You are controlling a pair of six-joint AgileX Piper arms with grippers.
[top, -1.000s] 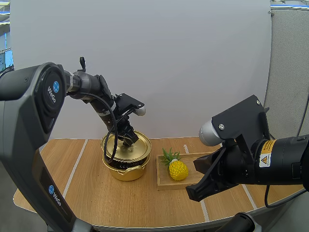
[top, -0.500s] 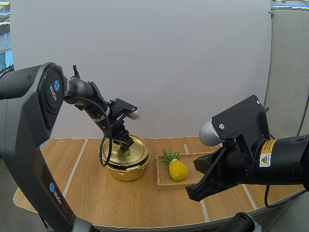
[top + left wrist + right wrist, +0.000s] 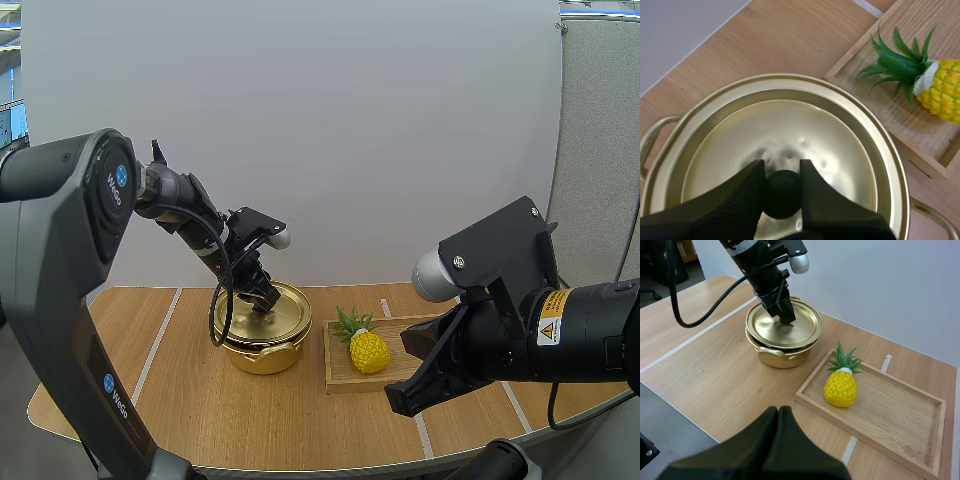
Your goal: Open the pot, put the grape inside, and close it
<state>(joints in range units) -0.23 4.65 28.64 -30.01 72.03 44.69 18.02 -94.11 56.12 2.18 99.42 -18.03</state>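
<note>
A golden pot [image 3: 262, 348] stands on the table with its golden lid [image 3: 288, 312] on it. My left gripper [image 3: 263, 300] reaches down onto the lid's middle. In the left wrist view its fingers [image 3: 747, 192] pinch the lid's black knob [image 3: 782, 194] from both sides. A yellow toy pineapple [image 3: 368, 351] with green leaves lies on a wooden tray [image 3: 338, 377] right of the pot; I see no grapes. My right gripper [image 3: 398, 402] hangs shut over the table's front right, apart from the tray. In the right wrist view its fingers [image 3: 779, 415] lie together as one wedge.
The tray [image 3: 890, 412] has bare room to the right of the pineapple [image 3: 840, 388]. White lines cross the wooden table [image 3: 180, 400]. The pot [image 3: 782, 354] has a side handle turned toward the front.
My left gripper has come down, onto the lid's knob. The right arm has stayed still.
</note>
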